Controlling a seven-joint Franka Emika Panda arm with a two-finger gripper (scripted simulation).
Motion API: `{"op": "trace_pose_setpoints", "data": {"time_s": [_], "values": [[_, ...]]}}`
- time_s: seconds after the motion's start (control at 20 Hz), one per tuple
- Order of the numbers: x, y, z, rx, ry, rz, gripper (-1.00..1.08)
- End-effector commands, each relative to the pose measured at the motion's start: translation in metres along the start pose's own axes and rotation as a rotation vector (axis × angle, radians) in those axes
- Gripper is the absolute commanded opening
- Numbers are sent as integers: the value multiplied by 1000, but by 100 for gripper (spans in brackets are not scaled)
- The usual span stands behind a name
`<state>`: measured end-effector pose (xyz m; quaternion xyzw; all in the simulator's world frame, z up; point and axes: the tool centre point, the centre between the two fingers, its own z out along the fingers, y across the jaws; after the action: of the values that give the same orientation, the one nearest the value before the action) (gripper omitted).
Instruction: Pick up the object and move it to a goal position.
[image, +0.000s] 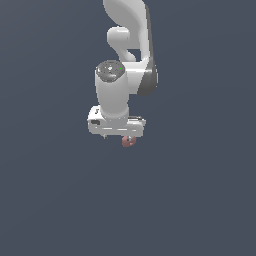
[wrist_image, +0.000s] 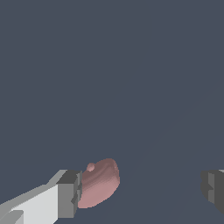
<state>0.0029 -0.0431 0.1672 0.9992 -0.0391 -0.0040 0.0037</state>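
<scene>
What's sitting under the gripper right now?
Under the gripper sits the reddish-pink object, beside one finger and well apart from the other, jaws wide open. In the exterior view only part of the object peeks out; the hand covers the rest.

Exterior view: looks steeply down on my arm (image: 131, 65) from well back, wrist housing centred, arm base toward 12 o'clock.
Wrist view: rides on my wrist, faces out along my fingers (wrist_image: 69, 194), very near.
Shared: the object (image: 128, 142) (wrist_image: 99, 183) beside my gripper (image: 123, 137) (wrist_image: 142, 190) and the grey floor (image: 200, 200) (wrist_image: 131, 65).
</scene>
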Motion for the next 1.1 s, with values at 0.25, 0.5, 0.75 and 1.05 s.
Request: {"op": "trace_pose_setpoints", "data": {"time_s": [0.25, 0.5, 0.75, 1.05], "values": [[-1, -1, 1, 0, 0, 19, 100], [-4, -4, 5, 1, 0, 70, 100], [-9, -9, 11, 3, 0, 152, 100], [-18, -16, 21, 6, 0, 291, 100]]}}
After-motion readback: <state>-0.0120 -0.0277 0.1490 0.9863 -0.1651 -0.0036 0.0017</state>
